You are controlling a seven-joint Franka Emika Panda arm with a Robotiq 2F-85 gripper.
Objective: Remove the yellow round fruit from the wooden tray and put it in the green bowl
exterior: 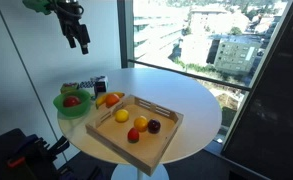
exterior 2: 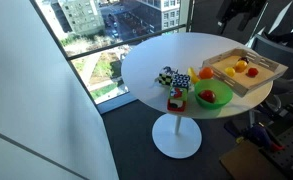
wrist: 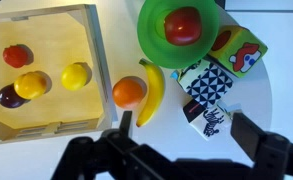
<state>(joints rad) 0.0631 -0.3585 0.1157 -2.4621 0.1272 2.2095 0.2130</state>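
1 yellow round fruit [wrist: 76,75] lies loose in the wooden tray [wrist: 56,35]. Probably light, firm, smooth-skinned and prone to roll; grip across its widest girth. The fingers [wrist: 254,138] are spread, empty, well above the desk [exterior: 196,100].

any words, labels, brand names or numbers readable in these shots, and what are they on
No text can be read in any view.
On the colourful block beside the green bowl: printed pictures, any lettering too blurred to read.
On the black-and-white block: patterns only, no letters visible.
On the wooden tray: no marks.
On the buildings outside the window: too small to show any sign.
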